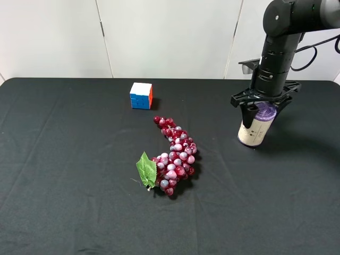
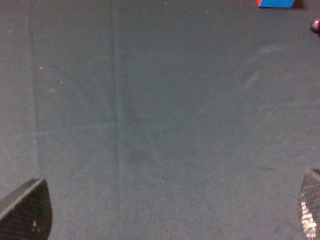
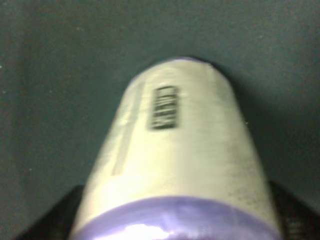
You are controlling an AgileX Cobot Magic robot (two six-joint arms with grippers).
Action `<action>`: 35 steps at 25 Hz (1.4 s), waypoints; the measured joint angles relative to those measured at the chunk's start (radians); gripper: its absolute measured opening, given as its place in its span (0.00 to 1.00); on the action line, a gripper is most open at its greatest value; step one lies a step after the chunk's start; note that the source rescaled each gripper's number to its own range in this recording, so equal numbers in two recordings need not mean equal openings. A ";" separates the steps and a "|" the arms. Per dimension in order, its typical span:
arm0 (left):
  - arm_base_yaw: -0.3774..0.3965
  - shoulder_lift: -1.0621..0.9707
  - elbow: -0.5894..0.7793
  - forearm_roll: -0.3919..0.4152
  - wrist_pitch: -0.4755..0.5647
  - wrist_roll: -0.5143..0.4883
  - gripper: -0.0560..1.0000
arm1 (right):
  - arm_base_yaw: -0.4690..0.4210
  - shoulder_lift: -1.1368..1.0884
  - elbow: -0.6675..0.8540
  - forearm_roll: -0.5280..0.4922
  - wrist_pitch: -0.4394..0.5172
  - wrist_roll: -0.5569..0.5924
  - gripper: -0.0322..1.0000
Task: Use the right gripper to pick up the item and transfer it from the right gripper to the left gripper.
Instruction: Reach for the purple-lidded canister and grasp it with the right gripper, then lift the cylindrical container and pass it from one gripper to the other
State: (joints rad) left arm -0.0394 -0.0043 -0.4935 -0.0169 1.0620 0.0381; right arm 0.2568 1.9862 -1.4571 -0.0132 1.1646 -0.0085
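Note:
The item (image 1: 254,130) is a cream-white canister with a purple top cap, standing on the black table (image 1: 64,159) at the right. My right gripper (image 1: 263,113) comes down from above, its black fingers on both sides of the cap, shut on the item. The right wrist view is filled by the item (image 3: 180,150), its dark print blurred, with a dark finger (image 3: 52,222) at each side. My left gripper (image 2: 165,215) is out of the exterior view. In its wrist view the fingertips (image 2: 27,212) stand far apart over bare cloth, open and holding nothing.
A colourful cube (image 1: 141,95) sits at the back centre of the table; its corner (image 2: 276,3) also shows in the left wrist view. A red grape bunch (image 1: 175,154) with a green leaf (image 1: 146,170) lies mid-table, left of the item.

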 joint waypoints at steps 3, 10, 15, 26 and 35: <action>0.000 0.000 0.000 0.000 0.000 0.000 0.96 | 0.000 0.000 0.000 0.000 -0.001 0.000 0.05; 0.000 0.000 0.000 0.000 0.000 0.000 0.96 | 0.000 0.001 -0.009 0.001 0.007 -0.001 0.05; 0.000 0.000 0.000 0.000 0.000 0.000 0.96 | 0.000 0.007 -0.107 0.023 0.041 -0.004 0.05; 0.000 0.000 0.000 0.000 0.000 0.000 0.96 | 0.000 -0.087 -0.138 0.142 0.045 -0.062 0.05; 0.000 0.000 0.000 0.000 0.000 0.000 0.96 | 0.000 -0.176 -0.138 0.269 0.047 -0.146 0.05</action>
State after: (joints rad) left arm -0.0394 -0.0043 -0.4935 -0.0169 1.0620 0.0381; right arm 0.2568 1.8099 -1.5946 0.2555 1.2121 -0.1548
